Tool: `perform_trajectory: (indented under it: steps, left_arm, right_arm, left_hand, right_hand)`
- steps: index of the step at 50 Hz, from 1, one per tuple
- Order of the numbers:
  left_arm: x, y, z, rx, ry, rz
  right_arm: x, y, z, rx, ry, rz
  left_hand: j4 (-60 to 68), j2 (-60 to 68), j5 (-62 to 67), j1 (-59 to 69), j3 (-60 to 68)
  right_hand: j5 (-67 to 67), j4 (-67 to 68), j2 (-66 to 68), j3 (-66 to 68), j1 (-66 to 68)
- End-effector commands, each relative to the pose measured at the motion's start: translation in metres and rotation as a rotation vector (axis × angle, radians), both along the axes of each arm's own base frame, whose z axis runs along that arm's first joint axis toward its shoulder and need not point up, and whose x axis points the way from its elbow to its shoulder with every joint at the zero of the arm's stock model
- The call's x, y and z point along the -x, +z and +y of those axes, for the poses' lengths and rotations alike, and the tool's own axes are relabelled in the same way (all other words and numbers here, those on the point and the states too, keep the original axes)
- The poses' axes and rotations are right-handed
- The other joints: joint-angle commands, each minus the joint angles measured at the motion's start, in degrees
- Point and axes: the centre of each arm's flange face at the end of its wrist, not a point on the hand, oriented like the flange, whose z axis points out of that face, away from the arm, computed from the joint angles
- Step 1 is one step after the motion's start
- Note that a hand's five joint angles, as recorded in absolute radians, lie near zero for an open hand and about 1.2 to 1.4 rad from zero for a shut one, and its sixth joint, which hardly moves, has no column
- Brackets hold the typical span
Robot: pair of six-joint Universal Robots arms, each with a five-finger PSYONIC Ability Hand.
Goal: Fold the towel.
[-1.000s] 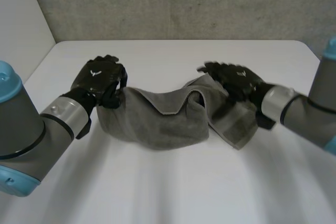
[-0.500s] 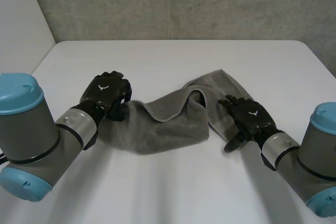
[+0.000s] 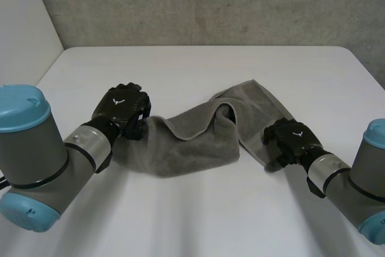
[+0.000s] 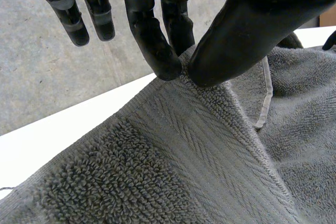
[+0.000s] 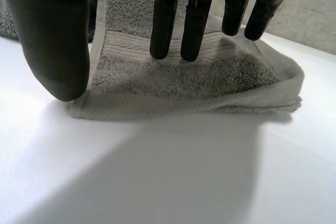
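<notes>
Two hands prepare the fold on the towel point(image 3: 192, 142), rumpled on the table point(image 3: 192, 70): the left hand point(image 3: 120, 108) pinches one end's edge, the right hand point(image 3: 293, 139) hovers loose-fingered over the other end (nothing gripped). Next, it likely must pinch there.

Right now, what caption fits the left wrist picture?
The left hand pinches the grey towel at its edge, white table behind.

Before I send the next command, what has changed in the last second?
The right hand pulled back from the far part of the towel toward the robot. It now sits over the towel's near right end with straight fingers, gripping nothing. The left hand shifted slightly toward the robot early on. Unchanged: the left hand keeps its pinch on the towel's left end, and the towel stays bunched in the middle.
</notes>
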Motion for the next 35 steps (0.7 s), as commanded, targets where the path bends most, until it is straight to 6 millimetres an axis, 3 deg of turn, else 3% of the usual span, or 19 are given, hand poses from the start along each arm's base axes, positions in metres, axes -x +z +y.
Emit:
perform_trajectory:
  steps: [1,5,6,7,8,9,11,12,13,15,16,18,27,32,35]
  left_arm:
    - [0.000,0.000,0.000,0.000,0.002,0.000]
    - [0.000,0.000,0.000,0.000,0.002,0.000]
    - [0.000,0.000,0.000,0.000,0.002,0.000]
    - [0.000,0.000,0.000,0.001,0.002,0.000]
    - [0.000,0.000,-0.001,0.001,0.002,0.000]
    - [0.000,0.000,-0.001,0.001,0.002,0.000]
    - [0.000,0.001,-0.001,0.004,0.002,0.001]
    - [0.000,0.004,-0.001,0.012,0.003,0.005]
    - [0.000,0.004,-0.001,0.012,0.003,0.005]
    - [0.000,0.010,-0.002,0.024,0.003,0.010]
    - [0.000,0.010,-0.002,0.024,0.003,0.010]
    - [0.000,0.016,-0.001,0.036,0.004,0.020]
    - [-0.001,0.024,0.001,0.055,0.002,0.034]
    - [-0.004,0.016,0.008,-0.001,0.000,0.000]
    - [-0.009,0.009,0.018,-0.083,-0.001,-0.042]
  right_arm:
    - [0.003,-0.006,-0.004,-0.012,0.011,0.019]
    - [0.003,-0.007,-0.004,-0.020,0.023,0.039]
    - [0.002,-0.007,-0.004,-0.027,0.038,0.044]
    - [0.000,-0.005,-0.003,-0.030,0.063,0.047]
    - [0.000,-0.005,-0.003,-0.030,0.063,0.047]
    - [-0.002,-0.001,-0.004,-0.027,0.092,0.039]
    - [-0.003,0.007,-0.007,-0.015,0.114,0.028]
    - [0.000,0.021,-0.012,0.005,0.112,0.005]
    - [0.000,0.021,-0.012,0.005,0.112,0.004]
    - [0.004,0.066,-0.011,0.097,0.121,-0.033]
    - [0.004,0.066,-0.011,0.097,0.121,-0.034]
    - [0.006,0.091,-0.011,0.139,0.122,-0.082]
    - [0.015,0.096,-0.015,0.105,0.129,-0.143]
    - [0.013,0.090,0.002,0.028,0.222,-0.116]
    - [0.026,0.091,0.005,-0.011,0.240,-0.056]
  left_hand:
    - [-2.69,3.04,3.67,6.87,-2.20]
    - [-2.69,3.04,3.67,6.87,-2.20]
    - [-2.69,3.04,3.67,6.87,-2.20]
    - [-2.69,3.04,3.67,6.87,-2.20]
    - [-2.69,3.04,3.67,6.87,-2.20]
    - [-2.69,3.04,3.67,6.87,-2.20]
    - [-2.69,3.04,3.67,6.87,-2.20]
    - [-2.69,3.04,3.67,6.87,-2.20]
    - [-2.69,3.04,3.67,6.87,-2.20]
    - [-2.69,3.04,3.67,6.87,-2.20]
    - [-2.69,3.04,3.67,6.87,-2.20]
    - [-2.69,3.04,3.67,6.87,-2.20]
    - [-2.69,3.04,3.67,6.87,-2.20]
    - [-2.69,3.04,3.67,6.87,-2.20]
    - [-2.69,3.04,3.67,6.87,-2.20]
  right_hand:
    - [5.70,1.65,5.91,0.85,5.80]
    - [6.20,1.65,6.42,0.85,6.30]
    - [12.87,1.65,13.08,0.85,12.96]
    - [32.75,1.65,32.96,0.85,32.85]
    - [32.95,1.65,33.16,0.85,33.05]
    - [42.38,1.65,42.60,0.85,42.48]
    - [42.48,1.65,42.69,0.85,42.58]
    - [42.48,1.65,42.69,0.85,42.58]
    - [42.48,1.65,42.69,0.85,42.58]
    - [42.48,1.65,42.69,0.85,42.58]
    - [42.48,1.65,42.69,0.85,42.58]
    - [42.48,1.65,42.69,0.85,42.58]
    - [42.48,1.65,42.69,0.85,42.58]
    - [42.48,1.65,42.69,0.85,42.58]
    - [42.48,1.65,42.69,0.85,42.58]
